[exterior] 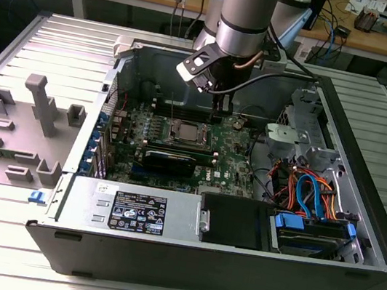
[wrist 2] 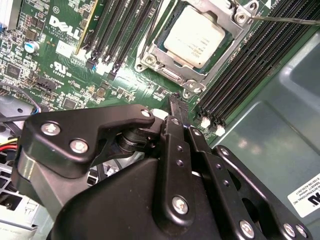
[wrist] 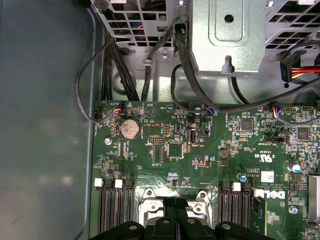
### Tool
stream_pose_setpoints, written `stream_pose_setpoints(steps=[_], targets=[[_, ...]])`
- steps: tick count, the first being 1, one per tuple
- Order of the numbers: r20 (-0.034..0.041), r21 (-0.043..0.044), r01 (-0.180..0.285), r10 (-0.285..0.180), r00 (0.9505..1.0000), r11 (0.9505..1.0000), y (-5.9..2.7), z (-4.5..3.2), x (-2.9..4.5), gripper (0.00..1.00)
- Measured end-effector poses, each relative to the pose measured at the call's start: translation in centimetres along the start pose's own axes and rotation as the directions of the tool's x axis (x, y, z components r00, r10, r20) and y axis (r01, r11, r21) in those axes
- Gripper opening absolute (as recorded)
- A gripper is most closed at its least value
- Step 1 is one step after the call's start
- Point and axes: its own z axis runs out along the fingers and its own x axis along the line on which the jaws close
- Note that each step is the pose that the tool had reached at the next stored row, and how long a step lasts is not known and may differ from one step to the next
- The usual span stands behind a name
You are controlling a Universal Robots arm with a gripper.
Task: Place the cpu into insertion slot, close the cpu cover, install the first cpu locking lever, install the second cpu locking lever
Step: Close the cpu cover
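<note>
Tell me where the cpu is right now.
In the second wrist view the cpu sits on the green motherboard, framed by the cpu cover, between two banks of black memory slots.

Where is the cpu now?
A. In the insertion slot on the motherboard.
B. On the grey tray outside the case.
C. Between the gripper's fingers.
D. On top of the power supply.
A: in the second wrist view the cpu lies in the insertion slot, the cpu cover framing its silver top.
</note>
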Motion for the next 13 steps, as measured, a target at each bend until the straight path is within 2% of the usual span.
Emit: stream_pose_setpoints(steps=[13], targets=[[0.0000,0.0000,0.000,0.000,1.0000,1.0000,-0.20,0.09,0.00,0.11]])
